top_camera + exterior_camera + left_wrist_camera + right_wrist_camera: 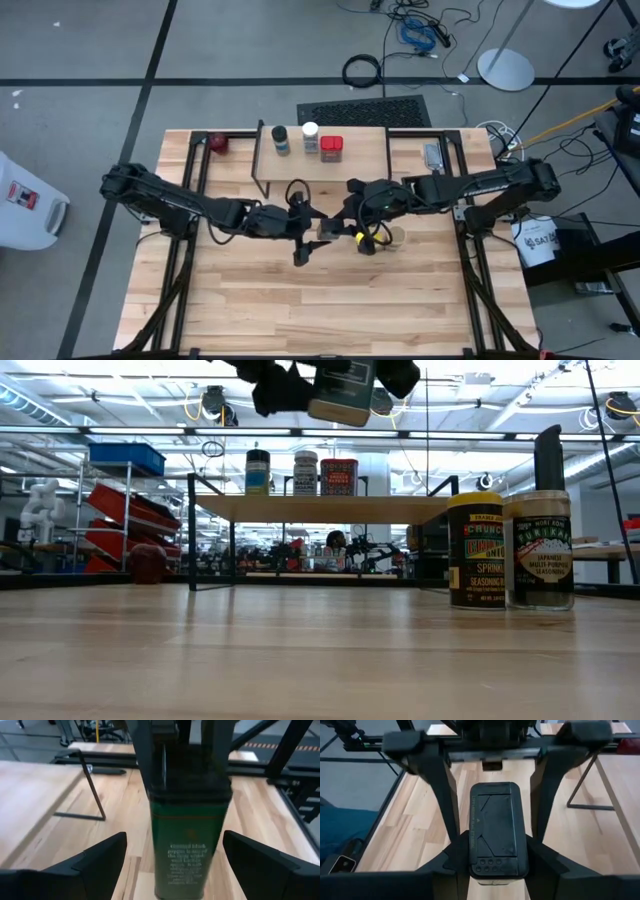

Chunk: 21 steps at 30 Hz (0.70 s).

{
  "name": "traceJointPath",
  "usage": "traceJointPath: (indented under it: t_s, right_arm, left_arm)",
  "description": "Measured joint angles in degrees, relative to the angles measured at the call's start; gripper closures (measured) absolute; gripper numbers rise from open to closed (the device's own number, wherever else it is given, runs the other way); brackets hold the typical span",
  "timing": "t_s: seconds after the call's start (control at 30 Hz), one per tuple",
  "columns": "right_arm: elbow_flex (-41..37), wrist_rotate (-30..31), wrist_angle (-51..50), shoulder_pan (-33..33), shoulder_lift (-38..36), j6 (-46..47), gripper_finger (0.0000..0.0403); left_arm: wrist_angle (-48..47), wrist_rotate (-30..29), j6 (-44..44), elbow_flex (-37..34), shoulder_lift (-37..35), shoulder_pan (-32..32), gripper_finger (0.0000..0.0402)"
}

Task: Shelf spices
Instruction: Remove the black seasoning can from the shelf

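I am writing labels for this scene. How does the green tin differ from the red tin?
The green tin is tall, dark-lidded and held in the air by the right gripper; the red tin is squat and stands on the shelf. Both are squarish spice tins.

"SEASONING" on yellow-topped jar [474,550]

The room is bright, with long ceiling lights glowing white in the low view. The wooden table [330,290] is evenly lit, with only soft, faint shadows under the arms. The green tin [190,840] looks blurry up close, and its small words are hard to read. The black fingers [95,865] beside it look soft too.
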Motion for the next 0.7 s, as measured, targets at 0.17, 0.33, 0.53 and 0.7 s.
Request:
traceJointPath:
  t_s: [0.17, 0.33, 0.53, 0.7]
  right_arm:
    - [0.0, 0.0, 0.2, 0.0, 0.5, 0.0, 0.027]
    - [0.0, 0.0, 0.2, 0.0, 0.6, 0.2, 0.027]
    - [0.0, 0.0, 0.1, 0.0, 0.6, 0.4, 0.027]
    - [0.0, 0.0, -0.1, 0.0, 0.6, 0.4, 0.027]
  left_arm:
    - [0.2, 0.0, -0.9, 0.0, 1.2, 0.0, 0.0061]
    - [1.3, 0.0, -1.0, 0.0, 1.2, 0.0, 0.0061]
    - [2.0, 0.0, -1.0, 0.0, 1.2, 0.0, 0.0061]
    - [2.2, 0.0, -1.0, 0.0, 1.1, 0.0, 0.0062]
